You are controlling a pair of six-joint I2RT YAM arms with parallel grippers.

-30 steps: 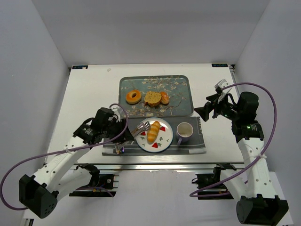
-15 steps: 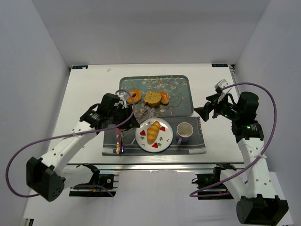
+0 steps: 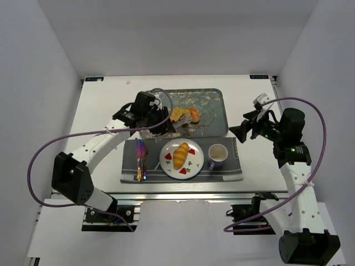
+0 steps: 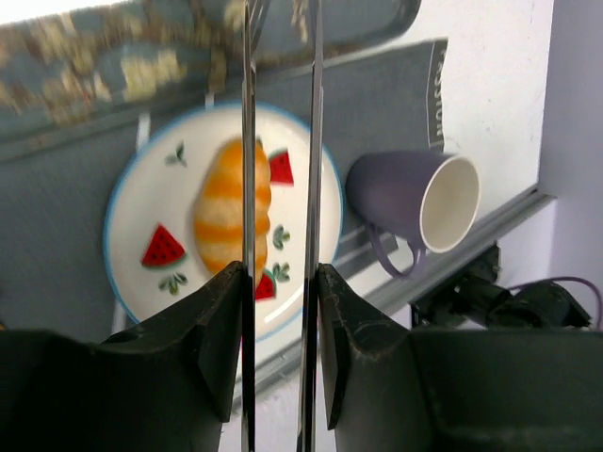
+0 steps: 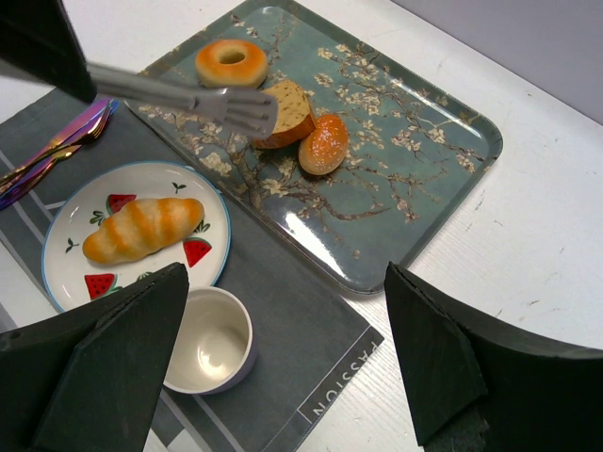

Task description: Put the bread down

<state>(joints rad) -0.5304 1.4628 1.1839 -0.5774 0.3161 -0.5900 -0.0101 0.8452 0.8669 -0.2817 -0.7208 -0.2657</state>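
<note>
On the plate a roll lies already, but placing doesn't look done yet, as L gripper, clamped on tongs, hovers by tray slice; R gripper hangs w/ jaws apart.

1. This is a robotics lab test cell: plain white walls box in a white desk on the left, right and far sides.
2. The desk rests on an aluminium rail frame. A left arm and a right arm are bolted at its near edge and trail purple cables.
3. A breakfast is laid out: a floral tray, a grey placemat, a croissant on a plate, and a mug.
</note>
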